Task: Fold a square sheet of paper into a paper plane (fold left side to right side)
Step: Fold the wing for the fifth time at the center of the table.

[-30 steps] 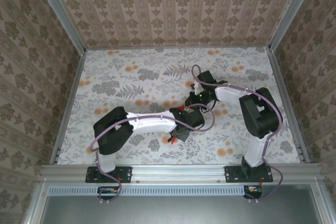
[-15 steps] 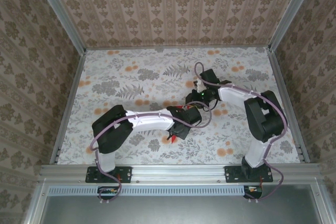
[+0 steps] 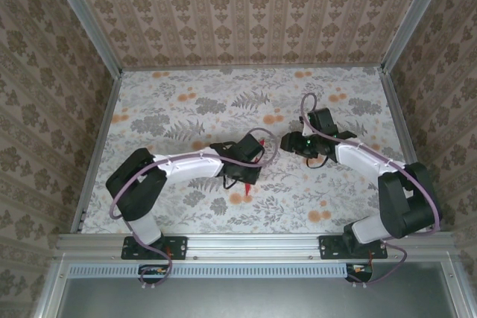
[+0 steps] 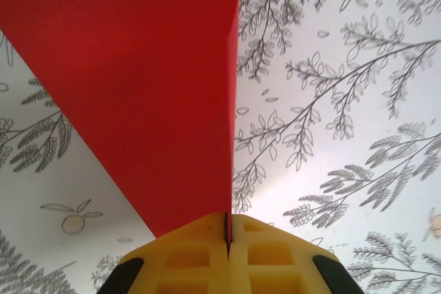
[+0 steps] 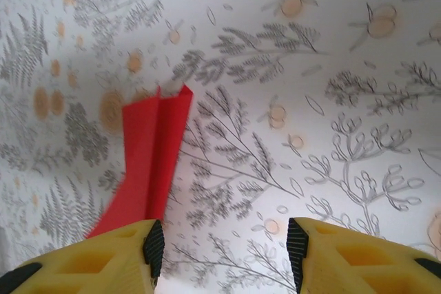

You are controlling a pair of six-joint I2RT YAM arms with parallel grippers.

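Observation:
The bright red paper (image 4: 138, 80) is a folded, creased shape with a straight edge running up from my left gripper (image 4: 227, 228), whose yellow fingers are shut on its narrow end. From above, a small red tip (image 3: 246, 191) pokes out below the left gripper (image 3: 248, 169), and the arm hides most of the paper. My right gripper (image 3: 294, 141) hangs just to the right, apart from the paper. In its own view the right gripper (image 5: 225, 247) is open with nothing between its pads, and the narrow red shape (image 5: 153, 156) lies off to its left.
The floral tablecloth (image 3: 179, 117) covers the table, with orange flower blotches (image 3: 320, 216) scattered on it. Metal rails (image 3: 97, 147) and patterned walls close in the left, right and back sides. Both arms meet near the table's middle.
The right gripper has drawn back to the right, away from the left gripper. The left gripper has shifted slightly back with the red paper in it.

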